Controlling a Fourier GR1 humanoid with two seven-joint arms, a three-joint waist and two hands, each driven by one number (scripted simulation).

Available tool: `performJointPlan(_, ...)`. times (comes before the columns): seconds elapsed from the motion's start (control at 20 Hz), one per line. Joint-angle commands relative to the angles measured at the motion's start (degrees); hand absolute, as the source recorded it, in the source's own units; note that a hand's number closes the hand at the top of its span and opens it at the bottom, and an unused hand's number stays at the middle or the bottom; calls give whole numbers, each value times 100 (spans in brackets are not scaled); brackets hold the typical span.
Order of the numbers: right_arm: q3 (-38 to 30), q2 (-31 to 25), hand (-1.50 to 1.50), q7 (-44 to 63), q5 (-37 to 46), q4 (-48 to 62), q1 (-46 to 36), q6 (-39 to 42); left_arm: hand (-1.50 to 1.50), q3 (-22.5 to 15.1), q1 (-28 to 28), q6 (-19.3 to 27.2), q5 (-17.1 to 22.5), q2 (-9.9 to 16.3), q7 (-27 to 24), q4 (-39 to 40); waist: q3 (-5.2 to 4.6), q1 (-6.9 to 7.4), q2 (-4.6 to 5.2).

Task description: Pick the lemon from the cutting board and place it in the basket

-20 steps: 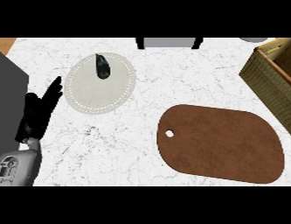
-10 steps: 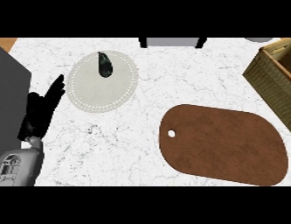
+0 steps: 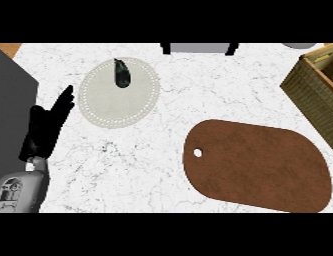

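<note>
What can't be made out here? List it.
- Lemon: not seen in the head view; the cutting board is bare.
- Basket: cut off by the right edge, so its inside is mostly out of sight.
- Right hand: out of view.
- Dark object on the plate: too small to identify.

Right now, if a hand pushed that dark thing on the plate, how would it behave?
The dark elongated item lies flat on the pale plate, so tipping seems unlikely. Its tapered, rounded shape suggests it might swivel or roll sideways when nudged. The plate looks shallow, so a push could slide it onto the counter. Its surface looks glossy, possibly slippery.
</note>
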Motion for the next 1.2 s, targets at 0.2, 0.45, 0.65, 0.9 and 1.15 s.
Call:
performJointPlan(0.2,251,-277,150,-1895,492,1961,-123,-857,0,72,-118,-50,29,48,-70,181,-6,16,-1)
performJointPlan(0.45,510,-177,150,-2561,935,2890,-215,-1435,0,-107,-296,153,-152,-168,50,236,-3,45,11)
performJointPlan(0.65,323,-12,150,-2700,695,3286,-87,-1161,0,38,-307,91,-102,-63,-274,582,-5,-46,-6)
performJointPlan(0.9,36,337,-150,-2263,537,4017,-415,-1238,0,139,-74,-121,21,130,-281,421,-5,29,6)
performJointPlan(1.15,-401,67,-150,-2791,288,4501,-509,-1568,0,11,-207,160,-151,-115,-298,468,0,9,20)
